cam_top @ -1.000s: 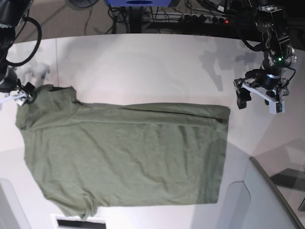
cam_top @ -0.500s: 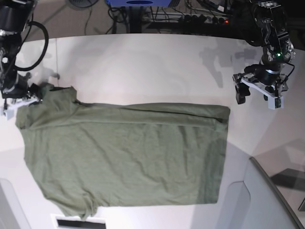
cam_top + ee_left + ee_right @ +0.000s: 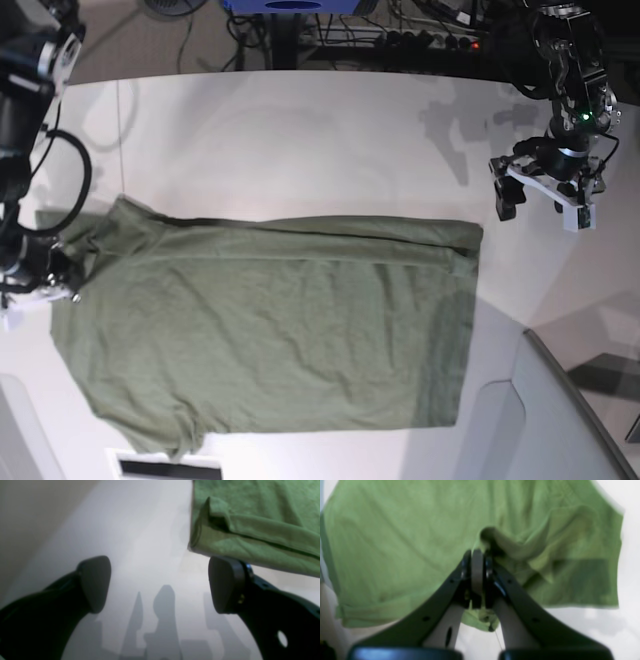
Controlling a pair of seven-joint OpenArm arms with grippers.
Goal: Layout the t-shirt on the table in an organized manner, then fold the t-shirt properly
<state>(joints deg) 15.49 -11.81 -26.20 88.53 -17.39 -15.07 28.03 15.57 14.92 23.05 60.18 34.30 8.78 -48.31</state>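
The olive-green t-shirt (image 3: 280,330) lies spread flat across the white table (image 3: 300,140), its hem at the right and its sleeves at the left. At the shirt's left edge my right gripper (image 3: 55,285) is shut on the t-shirt; the right wrist view shows the gripper (image 3: 477,562) with its fingers pressed together, a raised fold of the t-shirt (image 3: 395,542) just beyond them. My left gripper (image 3: 543,212) hovers open to the right of the hem's far corner, apart from the cloth. In the left wrist view the left gripper (image 3: 160,585) has bare table between its fingers, and the t-shirt (image 3: 250,530) shows at the upper right.
A grey-white angled panel (image 3: 560,420) rises at the lower right, close to the shirt's hem. Another pale panel (image 3: 15,430) sits at the lower left. Cables and a power strip (image 3: 430,40) lie beyond the table's far edge.
My right gripper has shut on the shirt's far left sleeve and drawn it toward the near side, so that sleeve now lies closer in. The left gripper has barely moved.
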